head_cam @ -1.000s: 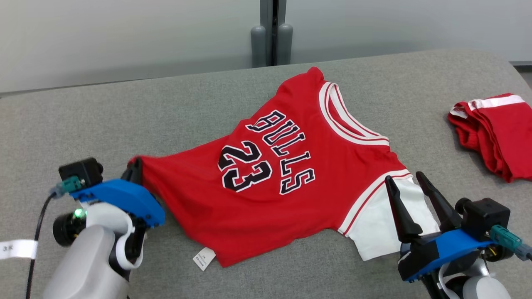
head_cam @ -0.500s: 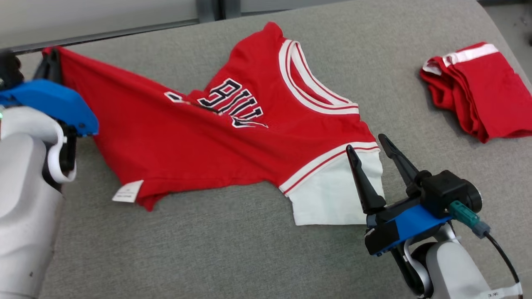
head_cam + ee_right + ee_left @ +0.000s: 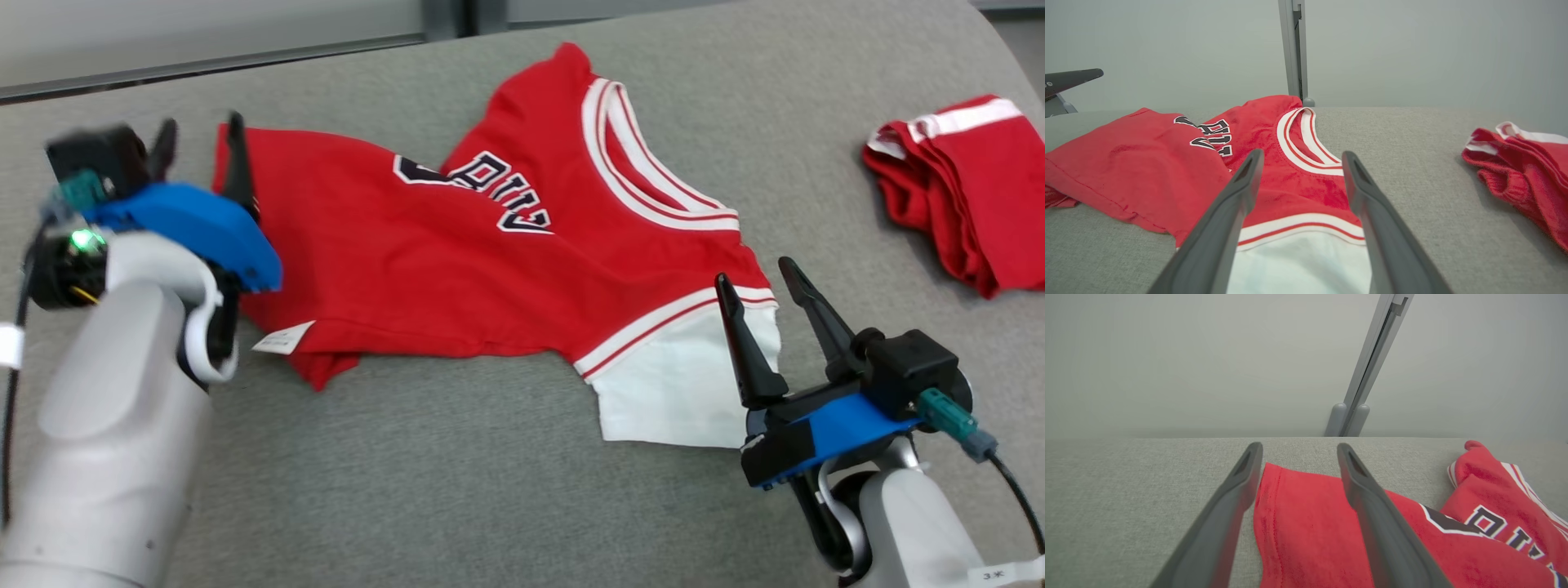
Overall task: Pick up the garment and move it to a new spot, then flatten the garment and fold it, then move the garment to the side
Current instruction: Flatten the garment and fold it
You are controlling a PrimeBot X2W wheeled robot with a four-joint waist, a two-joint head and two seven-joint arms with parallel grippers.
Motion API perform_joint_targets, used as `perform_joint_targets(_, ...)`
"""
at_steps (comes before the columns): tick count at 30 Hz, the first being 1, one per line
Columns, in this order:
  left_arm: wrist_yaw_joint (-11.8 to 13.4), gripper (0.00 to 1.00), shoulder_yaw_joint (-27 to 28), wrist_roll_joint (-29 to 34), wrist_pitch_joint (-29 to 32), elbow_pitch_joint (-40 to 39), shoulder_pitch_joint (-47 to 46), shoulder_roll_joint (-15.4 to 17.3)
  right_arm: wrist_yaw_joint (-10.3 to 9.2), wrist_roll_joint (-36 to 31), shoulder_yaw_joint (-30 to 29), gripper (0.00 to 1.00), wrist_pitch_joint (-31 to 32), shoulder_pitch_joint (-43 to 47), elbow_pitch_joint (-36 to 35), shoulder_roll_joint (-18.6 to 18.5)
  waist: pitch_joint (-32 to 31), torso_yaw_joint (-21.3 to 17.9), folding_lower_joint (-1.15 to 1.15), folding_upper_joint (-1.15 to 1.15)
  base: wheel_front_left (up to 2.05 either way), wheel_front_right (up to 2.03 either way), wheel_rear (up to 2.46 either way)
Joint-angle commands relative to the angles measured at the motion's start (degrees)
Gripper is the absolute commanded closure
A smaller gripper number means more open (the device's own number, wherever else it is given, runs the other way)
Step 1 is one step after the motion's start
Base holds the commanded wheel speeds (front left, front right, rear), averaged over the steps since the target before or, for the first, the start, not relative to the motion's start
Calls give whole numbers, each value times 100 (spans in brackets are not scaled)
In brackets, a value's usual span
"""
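One garment (image 3: 457, 261) corner inside spread left end effector (image 3: 202, 124).

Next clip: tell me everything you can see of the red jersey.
The red jersey looks like soft knit fabric, with a white-and-red striped neckline, a white sleeve and black, white-edged lettering partly hidden by a fold. It lies rumpled on the grey padded surface, a white label sticking out at its lower edge. The open left gripper straddles one hem corner; the open right gripper hovers at the sleeve; contact is unclear.
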Motion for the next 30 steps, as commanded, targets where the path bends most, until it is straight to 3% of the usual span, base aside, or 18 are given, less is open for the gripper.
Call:
perform_joint_targets(1,-51,0,-5,-60,-182,-52,250,-103,1,-64,-69,0,19,105,-30,-14,-133,114,0,0,0,0,0)
perform_joint_targets(10,-90,0,-311,5,-675,-711,1515,-347,1,-51,-293,0,214,417,-155,-18,-696,557,0,0,0,0,0)
perform_joint_targets(16,-28,0,-790,67,-205,-1279,2512,-285,1,10,-387,0,307,692,-277,-15,-974,623,0,0,0,0,0)
perform_joint_targets(27,369,0,-678,-71,90,-1278,2742,-177,1,140,-243,0,330,760,-312,-15,-965,444,0,0,0,0,0)
perform_joint_targets(30,294,0,-658,-147,138,-1215,2631,-224,1,160,-202,0,306,738,-301,-16,-946,404,0,0,0,0,0)
